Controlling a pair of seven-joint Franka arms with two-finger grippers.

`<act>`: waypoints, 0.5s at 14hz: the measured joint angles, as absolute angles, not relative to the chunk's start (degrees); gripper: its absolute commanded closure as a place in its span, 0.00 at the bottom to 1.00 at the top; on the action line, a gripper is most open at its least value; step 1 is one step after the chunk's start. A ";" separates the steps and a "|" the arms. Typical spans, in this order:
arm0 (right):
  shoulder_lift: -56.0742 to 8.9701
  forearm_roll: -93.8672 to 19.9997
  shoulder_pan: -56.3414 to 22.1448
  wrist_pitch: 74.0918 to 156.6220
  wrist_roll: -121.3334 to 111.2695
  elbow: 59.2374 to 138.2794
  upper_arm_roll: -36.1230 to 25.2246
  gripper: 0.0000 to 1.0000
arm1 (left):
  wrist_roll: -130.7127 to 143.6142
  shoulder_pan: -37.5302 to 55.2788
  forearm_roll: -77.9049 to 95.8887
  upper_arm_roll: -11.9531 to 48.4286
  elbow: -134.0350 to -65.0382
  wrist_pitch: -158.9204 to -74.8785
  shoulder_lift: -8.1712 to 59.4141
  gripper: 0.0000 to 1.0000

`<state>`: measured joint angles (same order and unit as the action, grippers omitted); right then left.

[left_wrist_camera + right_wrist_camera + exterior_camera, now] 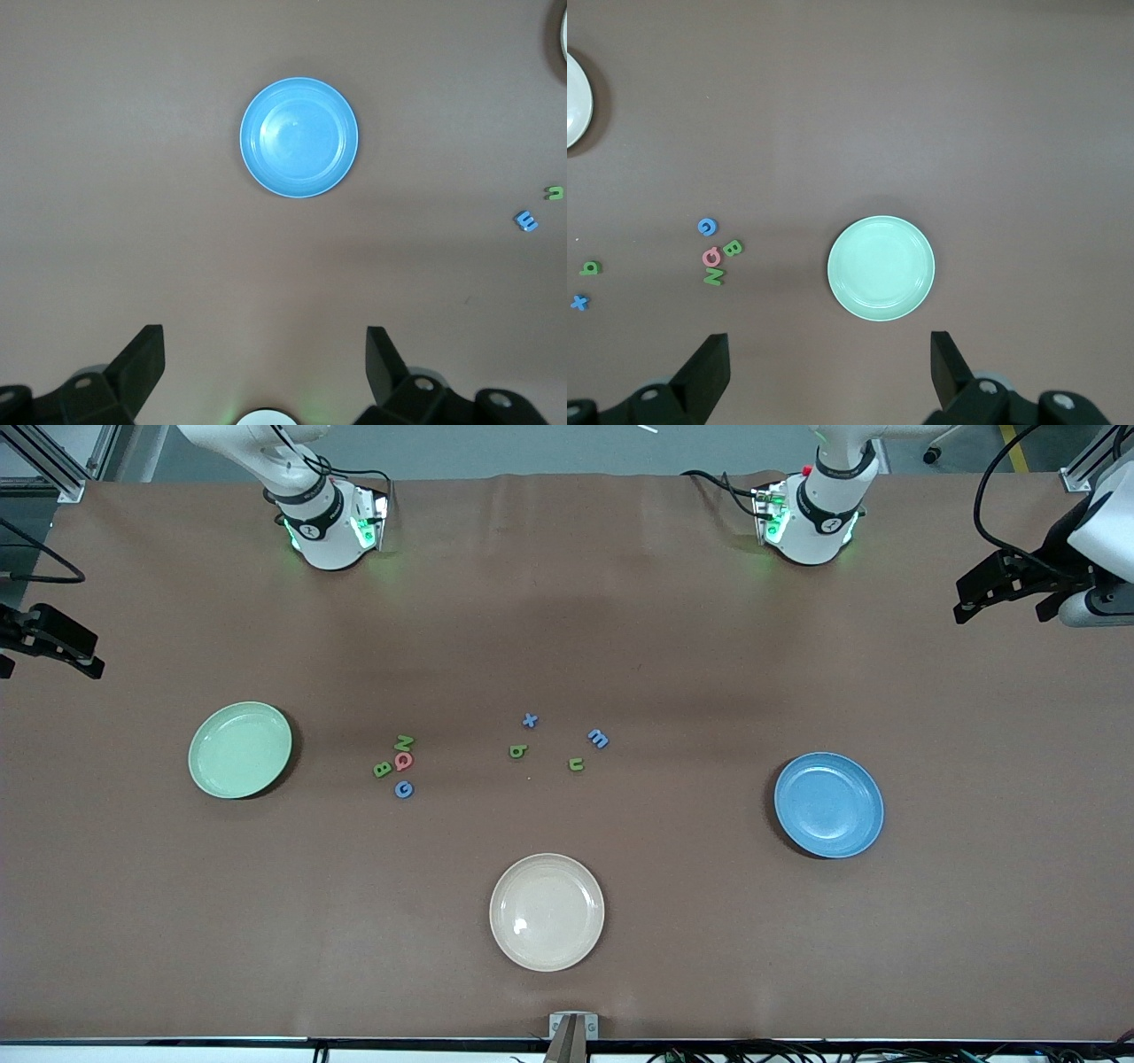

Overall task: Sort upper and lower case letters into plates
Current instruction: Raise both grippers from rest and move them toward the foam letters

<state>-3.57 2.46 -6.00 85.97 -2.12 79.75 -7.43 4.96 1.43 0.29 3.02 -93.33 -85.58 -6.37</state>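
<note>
Both my left gripper (264, 372) and right gripper (829, 372) hang wide open and empty, so I should drop gently onto one letter (404, 788) between the green plate (240, 749) and blue plate (828, 804).

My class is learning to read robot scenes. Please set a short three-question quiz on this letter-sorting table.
1. True or false: the blue plate already holds a letter.
2. Which plate lies nearest the front camera? A mint green plate B cream plate C blue plate
3. Fill in: the pink Q lies in the cluster nearer the ___ arm's end of the table.

Key: 1 false; 2 B; 3 right.
</note>
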 measured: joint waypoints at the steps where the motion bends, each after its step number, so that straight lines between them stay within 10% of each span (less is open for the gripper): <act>1: -3.57 2.46 -6.00 85.97 -2.12 79.75 -7.43 0.00 | 4.96 1.43 0.29 3.02 -93.30 -85.58 -6.37 0.00; 7: -3.57 2.46 -6.00 85.97 -2.12 79.75 -7.44 0.00 | 4.99 0.54 0.06 2.59 -92.41 -85.57 -5.66 0.00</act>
<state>-3.57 2.46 -6.00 85.97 -2.12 79.75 -7.44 4.99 0.54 0.06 2.59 -92.41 -85.57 -5.66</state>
